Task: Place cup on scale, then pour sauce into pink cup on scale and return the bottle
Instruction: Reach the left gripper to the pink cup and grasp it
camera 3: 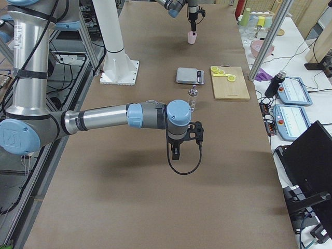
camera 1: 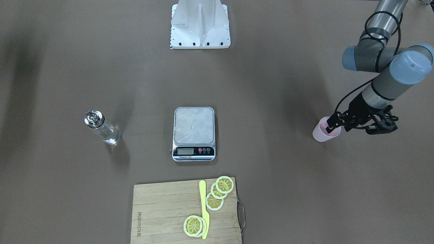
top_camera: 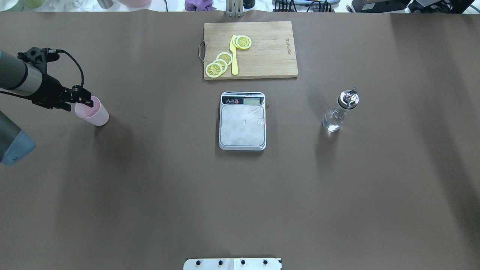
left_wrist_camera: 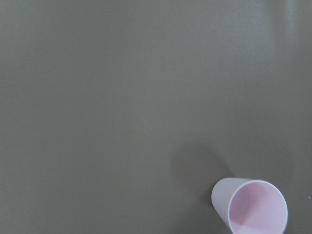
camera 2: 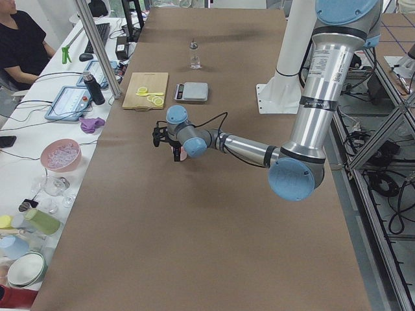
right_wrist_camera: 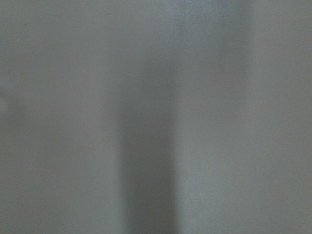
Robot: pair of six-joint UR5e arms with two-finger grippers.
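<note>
Cup-to-scale step was in hand: the left gripper [camera 1: 332, 125] stood at the rim of the small pale pink plastic tumbler [camera 1: 322, 135] (clamped or not, I could not tell). The tumbler sat upright and empty, well apart from the flat steel-topped kitchen scale [camera 1: 194, 126]. The next move likely called for a firm pinch and a level carry.

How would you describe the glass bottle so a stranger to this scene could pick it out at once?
Find the steel-topped scale at the middle of the brown table, beside the wooden cutting board. On the robot's right of it stands the bottle, alone: the table's only clear glass thing, with a shiny metal pour spout.
</note>
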